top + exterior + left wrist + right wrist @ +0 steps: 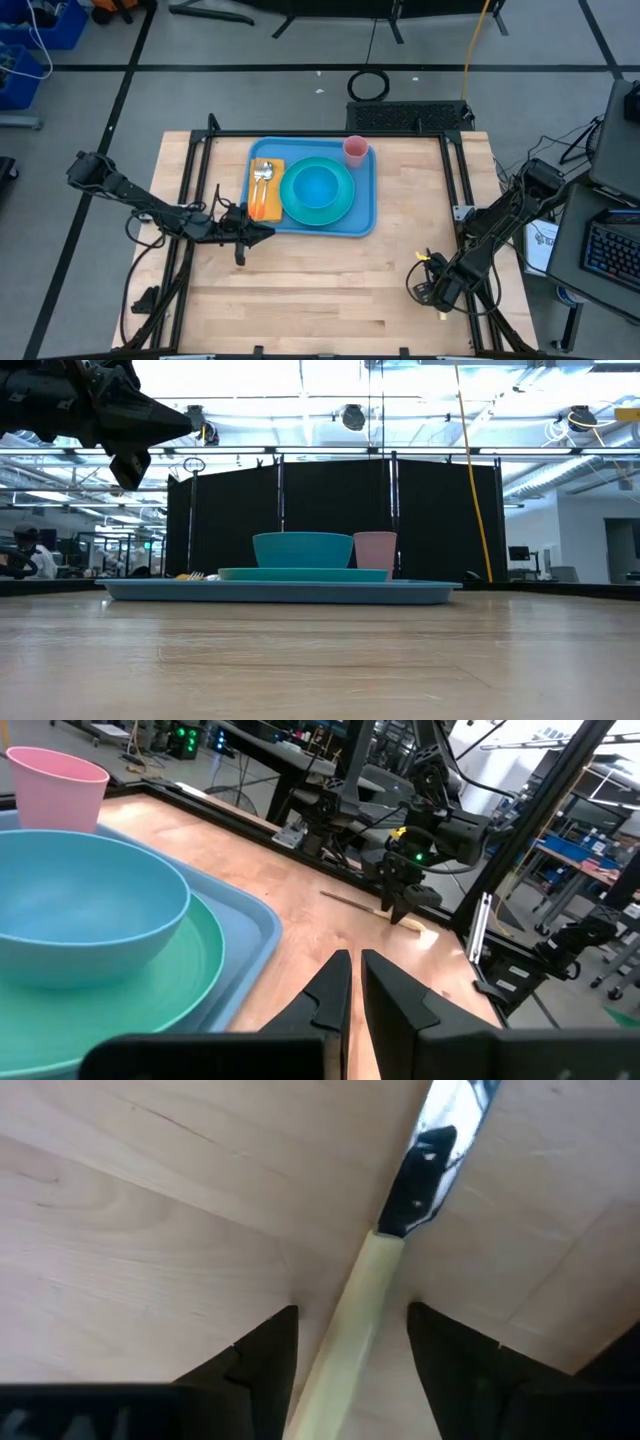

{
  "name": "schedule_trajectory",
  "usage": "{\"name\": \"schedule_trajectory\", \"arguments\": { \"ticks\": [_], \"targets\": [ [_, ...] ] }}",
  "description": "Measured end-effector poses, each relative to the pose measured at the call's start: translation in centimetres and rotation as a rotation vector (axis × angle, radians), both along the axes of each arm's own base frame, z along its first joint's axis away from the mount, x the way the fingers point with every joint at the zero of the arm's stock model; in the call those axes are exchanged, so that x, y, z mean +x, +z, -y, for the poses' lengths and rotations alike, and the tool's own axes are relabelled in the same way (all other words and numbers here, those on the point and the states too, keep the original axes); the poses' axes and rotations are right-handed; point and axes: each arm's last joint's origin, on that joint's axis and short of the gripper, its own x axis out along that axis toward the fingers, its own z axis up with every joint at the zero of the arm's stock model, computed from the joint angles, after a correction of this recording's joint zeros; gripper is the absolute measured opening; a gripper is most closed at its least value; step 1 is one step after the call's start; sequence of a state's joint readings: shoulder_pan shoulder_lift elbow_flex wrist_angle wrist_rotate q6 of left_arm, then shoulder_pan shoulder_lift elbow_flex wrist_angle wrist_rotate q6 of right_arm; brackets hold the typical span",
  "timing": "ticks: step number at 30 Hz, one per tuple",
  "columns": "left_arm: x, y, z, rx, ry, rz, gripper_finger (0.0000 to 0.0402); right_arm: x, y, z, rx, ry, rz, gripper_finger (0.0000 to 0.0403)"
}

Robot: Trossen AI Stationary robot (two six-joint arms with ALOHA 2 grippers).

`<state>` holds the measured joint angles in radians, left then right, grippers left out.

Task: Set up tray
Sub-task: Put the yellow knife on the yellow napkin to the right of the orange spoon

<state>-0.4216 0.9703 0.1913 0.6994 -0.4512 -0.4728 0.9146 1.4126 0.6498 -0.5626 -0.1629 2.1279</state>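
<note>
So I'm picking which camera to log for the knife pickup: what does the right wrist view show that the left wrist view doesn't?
Only the right wrist view shows the knife up close, its pale handle lying on the table between the right gripper's open fingers. Only the left wrist view shows the tray, bowl, plate, pink cup and the shut left gripper. Both show the wooden table.

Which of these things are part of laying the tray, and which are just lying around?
Part of the job: tray, teal plate, blue bowl, pink cup, orange napkin with spoon, knife between right gripper.

Just around: keyboard, cable coil.
</note>
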Motion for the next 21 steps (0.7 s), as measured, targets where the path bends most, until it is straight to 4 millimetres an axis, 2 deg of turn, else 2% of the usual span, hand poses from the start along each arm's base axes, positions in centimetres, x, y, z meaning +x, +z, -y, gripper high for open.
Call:
{"name": "schedule_trajectory", "arguments": {
  "ticks": [4,14,21],
  "targets": [
    [0.00,0.00,0.00,0.000,0.000,0.000,0.0031,-0.03,-0.04,0.03,-0.001,0.002,-0.005,0.0154],
    [-0.01,-0.17,-0.01,0.006,0.002,-0.016,0.0031,-0.05,-0.06,0.03,-0.003,0.049,0.009,0.0045],
    [-0.01,-0.17,-0.01,0.004,0.002,-0.017,0.0031,0.26,-0.08,-0.02,-0.022,0.081,0.077,0.0040]
  ]
}}
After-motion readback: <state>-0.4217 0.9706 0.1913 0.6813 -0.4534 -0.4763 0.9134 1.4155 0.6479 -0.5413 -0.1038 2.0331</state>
